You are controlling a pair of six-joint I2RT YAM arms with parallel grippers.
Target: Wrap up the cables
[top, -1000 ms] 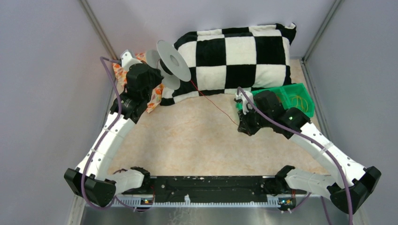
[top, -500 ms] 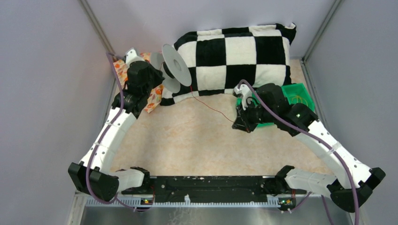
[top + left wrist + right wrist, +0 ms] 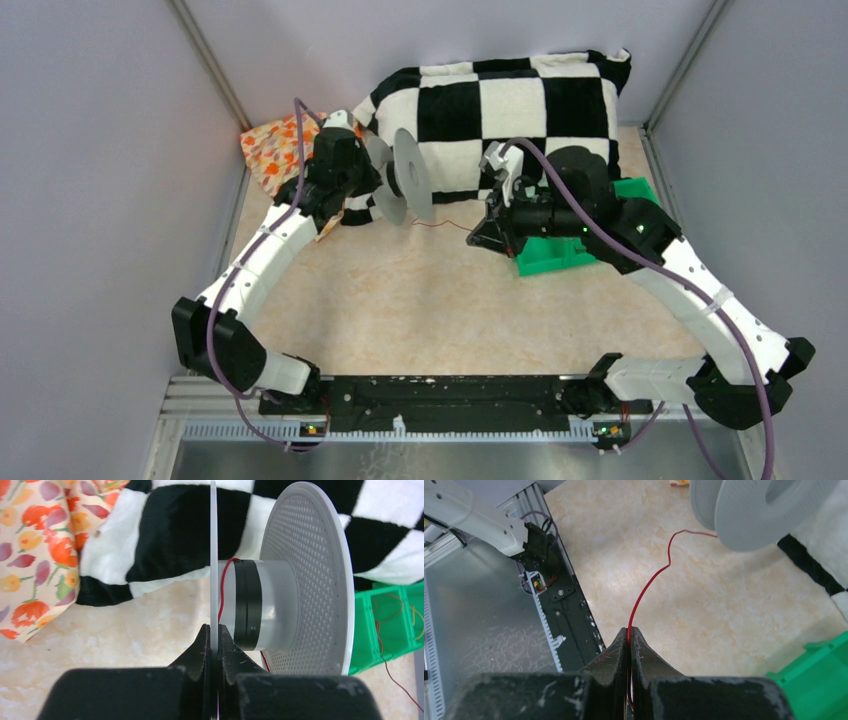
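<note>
My left gripper [image 3: 214, 630] is shut on the near flange of the grey spool [image 3: 300, 580] and holds it up in front of the checkered pillow; the spool also shows in the top view [image 3: 405, 180]. A thin red cable [image 3: 651, 582] runs from the spool's hub [image 3: 226, 575] across to my right gripper [image 3: 630, 631], which is shut on it. In the top view the cable [image 3: 440, 225] hangs slack between the spool and my right gripper [image 3: 478, 238]. More red and yellow cables [image 3: 395, 615] lie in the green bin.
A black-and-white checkered pillow [image 3: 520, 110] lies at the back. A green bin [image 3: 555, 250] sits under my right arm. A floral cloth [image 3: 270, 150] lies at the back left. The black rail [image 3: 440, 390] runs along the near edge.
My left gripper carried the spool right and turned it somewhat. My right gripper moved up and left toward the spool, and the cable span between them got shorter.
</note>
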